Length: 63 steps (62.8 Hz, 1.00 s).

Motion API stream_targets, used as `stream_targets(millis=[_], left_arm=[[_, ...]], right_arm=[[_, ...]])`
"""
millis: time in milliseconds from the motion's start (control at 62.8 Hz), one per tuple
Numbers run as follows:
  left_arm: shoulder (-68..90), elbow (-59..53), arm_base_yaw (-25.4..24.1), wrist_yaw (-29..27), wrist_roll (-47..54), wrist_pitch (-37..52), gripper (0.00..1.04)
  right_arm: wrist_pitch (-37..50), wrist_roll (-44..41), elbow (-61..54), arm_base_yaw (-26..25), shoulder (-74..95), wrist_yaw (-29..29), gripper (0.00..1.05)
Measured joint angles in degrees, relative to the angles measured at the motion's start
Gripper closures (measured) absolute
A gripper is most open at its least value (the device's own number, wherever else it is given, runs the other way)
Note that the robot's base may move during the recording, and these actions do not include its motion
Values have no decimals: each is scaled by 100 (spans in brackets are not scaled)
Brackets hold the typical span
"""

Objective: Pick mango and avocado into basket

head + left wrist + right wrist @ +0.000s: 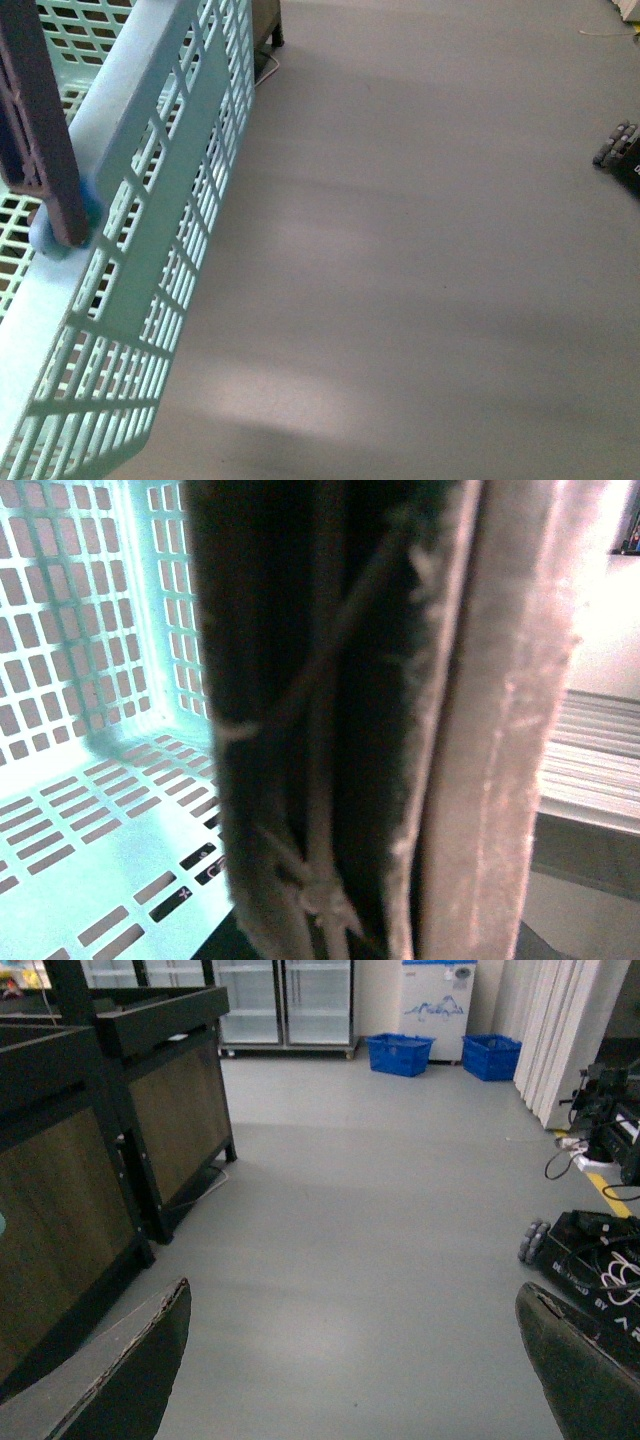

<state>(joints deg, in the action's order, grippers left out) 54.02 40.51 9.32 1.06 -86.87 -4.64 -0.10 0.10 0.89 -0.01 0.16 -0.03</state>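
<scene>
The basket point(150, 260) fills the left edge of the front view. Its teal slotted wall slants from the top centre down to the lower left corner, and a brown ribbed finger of the left tool point(40, 130) crosses its rim in the upper left. In the left wrist view its slotted walls and floor point(90, 810) take up the left third of the frame. A dark slab with crossing ribs point(300, 730) stands very close to the lens and blocks the centre. It is a finger of the left tool, which is clenched on the basket's rim.

The right tool point(352, 1290) is spread wide and grasps nothing. Its dark, chipped fingers point(140, 1370) sit in the two lower corners of its wrist view, with bare grey floor point(360, 1220) between them. Dark wood-panelled stands point(170, 1110) line the left of that frame. Two blue crates point(400, 1053) sit at top centre, and a black wheeled base point(590, 1250) is at the right edge.
</scene>
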Motion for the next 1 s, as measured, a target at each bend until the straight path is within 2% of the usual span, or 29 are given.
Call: stream_targets(millis=[1004], left_arm=[[-2,4,0,0,0,2,89]], right_arm=[[2,4,2,0,0,0,9]])
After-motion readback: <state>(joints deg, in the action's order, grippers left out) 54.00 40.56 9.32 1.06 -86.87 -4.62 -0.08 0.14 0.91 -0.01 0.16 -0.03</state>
